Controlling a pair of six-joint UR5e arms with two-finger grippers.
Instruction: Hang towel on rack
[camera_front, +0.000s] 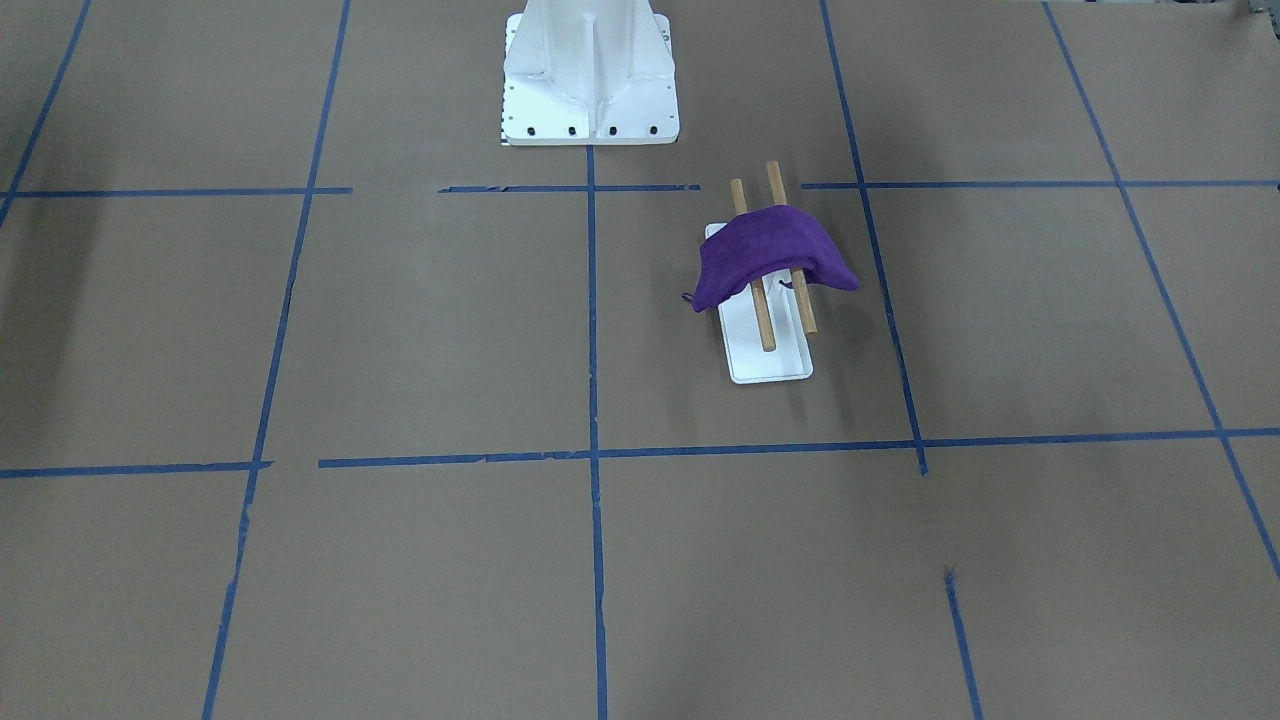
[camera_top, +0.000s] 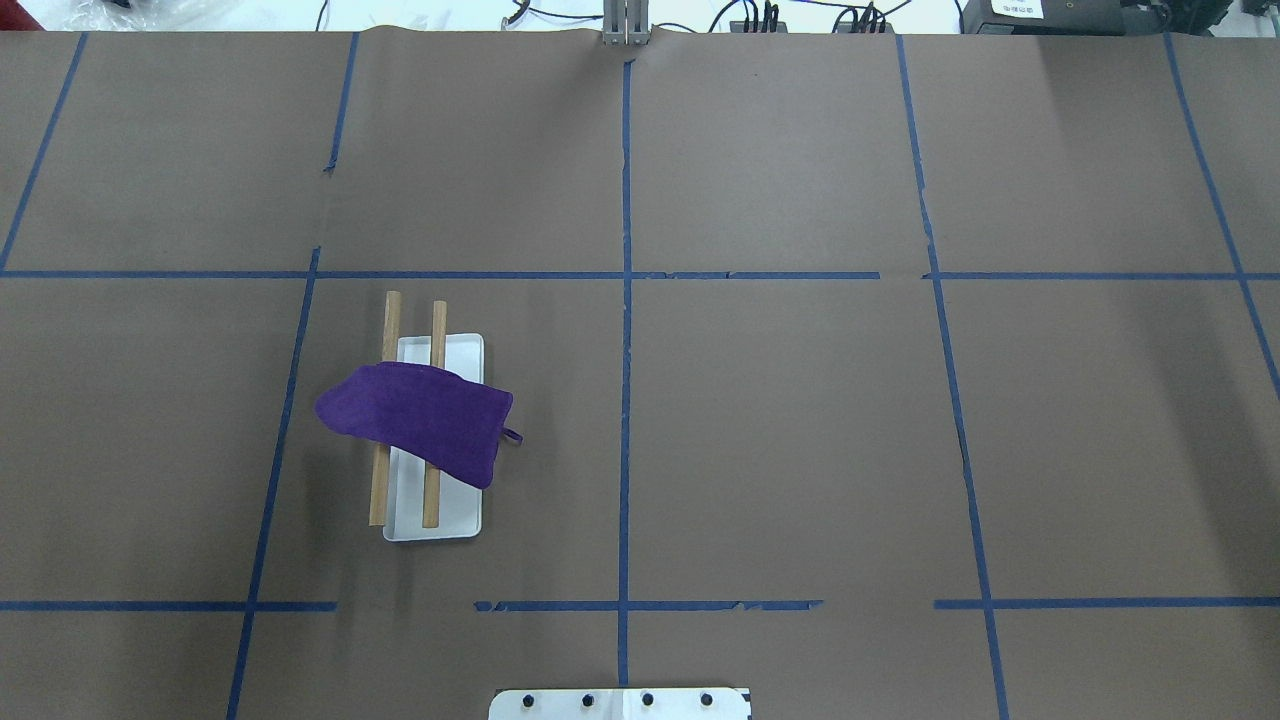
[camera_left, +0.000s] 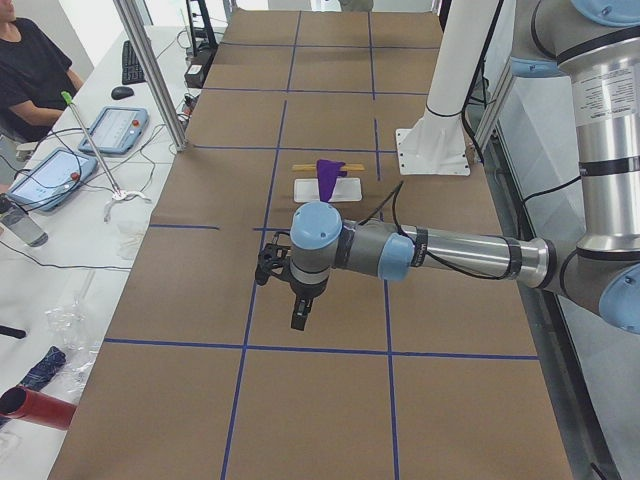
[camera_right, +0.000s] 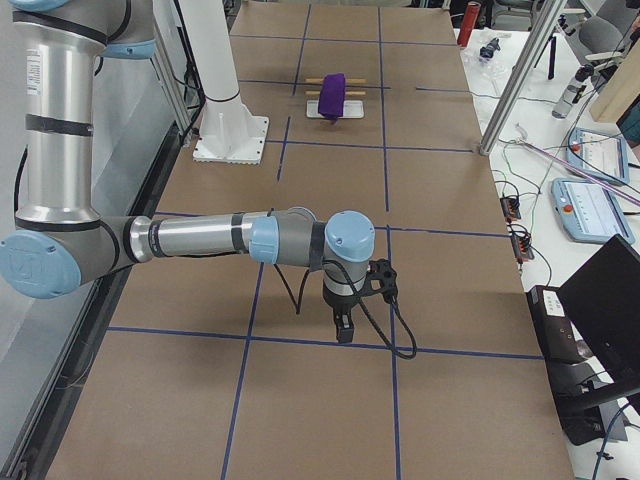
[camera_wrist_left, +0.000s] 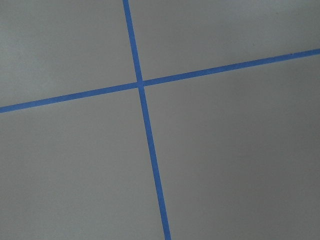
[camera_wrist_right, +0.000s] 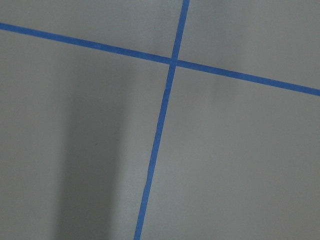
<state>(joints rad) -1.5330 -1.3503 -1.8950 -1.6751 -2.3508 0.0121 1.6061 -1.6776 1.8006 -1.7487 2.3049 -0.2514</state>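
Rack (camera_front: 775, 365), 2 rods (camera_front: 764, 320) beneath sagging deep-purple towel (camera_front: 770, 252)

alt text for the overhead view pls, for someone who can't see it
A purple towel lies draped across both wooden rods of a small white-based rack, in the left half of a brown table marked with blue tape lines. No robot arm is in view; only the edge of the robot's white base plate shows at the bottom.
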